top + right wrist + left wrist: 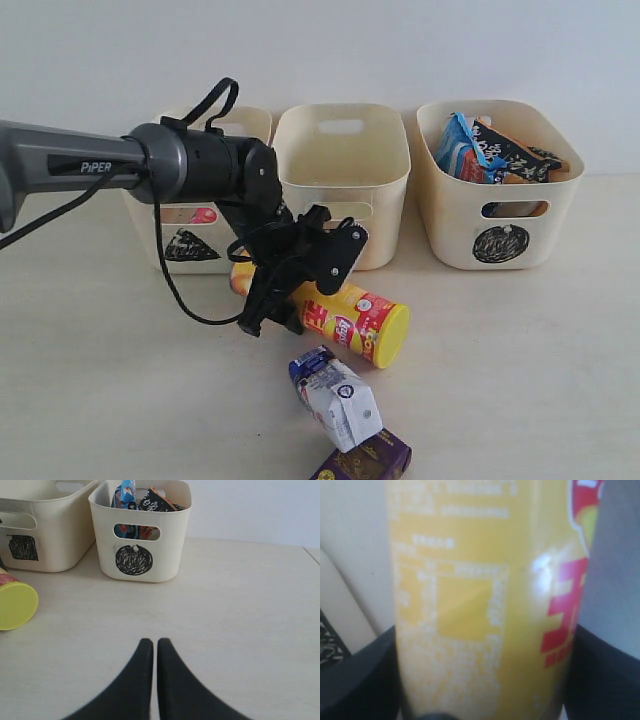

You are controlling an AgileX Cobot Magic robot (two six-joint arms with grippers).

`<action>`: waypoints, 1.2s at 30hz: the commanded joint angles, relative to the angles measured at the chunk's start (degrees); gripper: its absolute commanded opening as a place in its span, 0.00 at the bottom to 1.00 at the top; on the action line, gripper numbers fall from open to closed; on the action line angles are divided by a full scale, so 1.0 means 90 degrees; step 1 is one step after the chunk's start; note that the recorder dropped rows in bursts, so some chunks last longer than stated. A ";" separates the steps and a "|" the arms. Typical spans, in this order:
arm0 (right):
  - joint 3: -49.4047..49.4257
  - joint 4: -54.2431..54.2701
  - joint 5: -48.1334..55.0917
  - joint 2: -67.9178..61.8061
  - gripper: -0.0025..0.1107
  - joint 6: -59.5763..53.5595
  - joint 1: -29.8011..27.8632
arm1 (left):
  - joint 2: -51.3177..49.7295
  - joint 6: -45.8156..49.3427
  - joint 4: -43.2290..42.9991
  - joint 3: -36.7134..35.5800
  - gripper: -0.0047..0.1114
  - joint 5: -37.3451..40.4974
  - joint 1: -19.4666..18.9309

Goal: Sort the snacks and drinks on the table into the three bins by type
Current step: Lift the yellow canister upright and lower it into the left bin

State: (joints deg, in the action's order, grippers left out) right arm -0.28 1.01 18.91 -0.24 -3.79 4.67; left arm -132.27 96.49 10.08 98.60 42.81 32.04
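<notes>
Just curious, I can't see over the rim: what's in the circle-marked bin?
A blue bag and a dark-and-orange bag stick up from the circle bin. Its wall hides anything underneath.

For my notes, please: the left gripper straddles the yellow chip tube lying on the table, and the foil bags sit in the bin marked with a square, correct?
Not quite: the foil bags sit in the bin marked with a circle, not a square, as the exterior view shows. The rest stands.

"PiPER" on left arm [60, 160]; black triangle on left bin [146, 232]; square on middle bin [55, 550]; circle on right bin [450, 215].
</notes>
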 commanded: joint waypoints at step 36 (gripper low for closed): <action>0.0031 -0.0010 -0.0057 0.0026 0.02 -0.0001 -0.0019 | 0.2815 -0.7922 -0.1245 -0.0029 0.07 -0.0449 -0.0989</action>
State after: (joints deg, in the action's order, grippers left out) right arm -0.28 1.01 18.91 -0.24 -3.79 4.67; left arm -106.19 32.25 0.00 98.38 43.34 25.48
